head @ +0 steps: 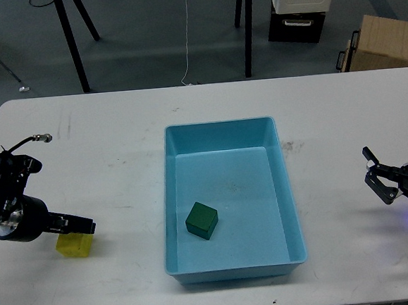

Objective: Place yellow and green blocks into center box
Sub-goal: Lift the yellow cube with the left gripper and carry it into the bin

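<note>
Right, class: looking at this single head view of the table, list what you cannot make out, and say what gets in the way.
- Left hand: fingers seen dark and end-on; open or shut unclear.
- Yellow block: top edge covered by the left hand; contact unclear.
- Right hand: its arm is cut off by the right edge.
- Green block in the blue tray: its far faces are hidden.

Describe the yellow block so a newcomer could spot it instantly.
Start at the large light-blue plastic tray mid-table, then look left to the table's near-left area. There the small yellow cube sits beneath the left gripper; the only other cube, dark green, lies inside the tray.
</note>
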`<state>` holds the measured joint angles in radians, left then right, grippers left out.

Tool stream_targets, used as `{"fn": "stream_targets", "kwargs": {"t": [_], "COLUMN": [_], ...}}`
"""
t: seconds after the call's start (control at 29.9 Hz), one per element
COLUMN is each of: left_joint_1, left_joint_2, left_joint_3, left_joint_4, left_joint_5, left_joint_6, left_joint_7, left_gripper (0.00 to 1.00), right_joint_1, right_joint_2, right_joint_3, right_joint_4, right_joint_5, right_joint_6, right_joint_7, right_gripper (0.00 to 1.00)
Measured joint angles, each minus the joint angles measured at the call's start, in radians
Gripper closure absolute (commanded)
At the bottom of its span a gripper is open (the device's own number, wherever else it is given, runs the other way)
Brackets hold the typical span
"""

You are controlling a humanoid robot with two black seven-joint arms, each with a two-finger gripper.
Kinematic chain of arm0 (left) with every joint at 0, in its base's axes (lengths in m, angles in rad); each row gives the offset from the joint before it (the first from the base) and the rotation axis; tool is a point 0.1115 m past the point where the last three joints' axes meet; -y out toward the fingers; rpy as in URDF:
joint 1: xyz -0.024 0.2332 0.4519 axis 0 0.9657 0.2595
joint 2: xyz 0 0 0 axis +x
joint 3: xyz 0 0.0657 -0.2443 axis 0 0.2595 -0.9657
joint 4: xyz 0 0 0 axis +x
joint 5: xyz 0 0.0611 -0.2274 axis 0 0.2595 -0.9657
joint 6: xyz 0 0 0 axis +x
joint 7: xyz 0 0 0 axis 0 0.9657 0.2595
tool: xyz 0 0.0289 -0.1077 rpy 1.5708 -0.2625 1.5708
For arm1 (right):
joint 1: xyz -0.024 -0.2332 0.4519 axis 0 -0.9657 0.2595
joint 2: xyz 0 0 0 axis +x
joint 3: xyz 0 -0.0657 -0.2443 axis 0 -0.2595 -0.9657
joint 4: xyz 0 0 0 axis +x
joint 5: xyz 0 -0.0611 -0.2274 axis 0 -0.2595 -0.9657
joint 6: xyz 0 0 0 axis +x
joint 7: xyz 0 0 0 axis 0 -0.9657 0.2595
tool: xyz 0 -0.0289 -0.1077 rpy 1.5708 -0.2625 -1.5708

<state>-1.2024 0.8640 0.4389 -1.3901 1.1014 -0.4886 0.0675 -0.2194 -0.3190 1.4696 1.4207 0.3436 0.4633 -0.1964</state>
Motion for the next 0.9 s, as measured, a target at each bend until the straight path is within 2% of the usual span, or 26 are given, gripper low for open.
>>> {"fn": "stream_targets", "kwargs": {"t": [0.1,0.17,0.33,0.4,0.43,0.5,0.53,0.74,0.8,0.9], "left_joint_1": [0.016,0.022,0.026,0.026,0.026,0.026,0.027,0.018,-0.013,-0.131], "left_joint_2": [0.003,0.009,0.023,0.025,0.026,0.03,0.033,0.054,0.063,0.052], "left_joint_3": [0.0,0.0,-0.005,-0.01,-0.012,-0.014,-0.015,-0.093,-0.143,-0.175], "left_joint_4": [-0.001,-0.006,-0.013,-0.014,-0.014,-0.014,-0.013,-0.04,-0.065,-0.087], "left_joint_5": [0.016,0.026,0.073,0.089,0.094,0.099,0.101,0.105,0.096,0.052], "left_joint_6": [0.0,0.0,0.0,0.0,0.0,0.0,0.0,0.0,0.0,0.0], "left_joint_7": [0.0,0.0,0.003,0.023,0.038,0.063,0.072,0.085,0.084,0.08], "left_gripper": [0.04,0.11,0.64,0.78,0.89,0.93,0.99,1.0,1.0,1.0], "right_joint_1": [-0.001,-0.002,-0.003,-0.003,-0.003,-0.002,-0.002,-0.001,0.0,0.001], "right_joint_2": [0.0,0.0,0.0,0.0,0.0,0.0,0.0,0.0,0.0,-0.002], "right_joint_3": [0.0,-0.001,-0.001,0.0,0.0,0.0,0.0,0.0,0.0,0.002], "right_joint_4": [0.0,0.0,-0.001,-0.001,-0.001,-0.001,-0.001,-0.001,-0.001,0.0], "right_joint_5": [0.0,0.0,0.0,0.0,0.0,0.0,0.0,0.0,0.0,0.0], "right_joint_6": [0.002,0.003,0.003,0.003,0.003,0.003,0.003,0.003,0.003,0.003], "right_joint_7": [0.0,0.0,0.0,0.0,0.0,0.0,0.0,0.0,0.0,0.0], "right_gripper": [0.01,0.01,0.01,0.01,0.01,0.01,0.01,0.01,0.01,0.01]}}
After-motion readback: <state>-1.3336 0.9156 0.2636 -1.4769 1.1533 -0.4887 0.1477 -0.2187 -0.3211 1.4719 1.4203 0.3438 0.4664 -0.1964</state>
